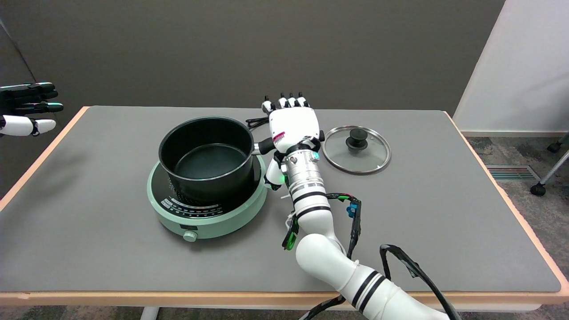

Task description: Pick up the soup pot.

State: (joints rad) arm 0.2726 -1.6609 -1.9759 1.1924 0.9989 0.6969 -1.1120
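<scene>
The black soup pot (206, 156) stands upright on a round mint-green induction cooker (209, 209) left of the table's centre. Its black handle (266, 145) points right and runs under the palm of my right hand (293, 126). The hand lies palm down over the handle, its fingers (286, 102) partly bent down over the far side and its thumb (272, 175) below on the near side. The palm hides the rest of the handle and whether the fingers touch it. The pot is empty.
A glass lid (356, 149) with a black knob lies flat just right of the hand. A black cord (256, 121) trails behind the pot. The idle left hand (26, 109) hangs in the air at the upper left.
</scene>
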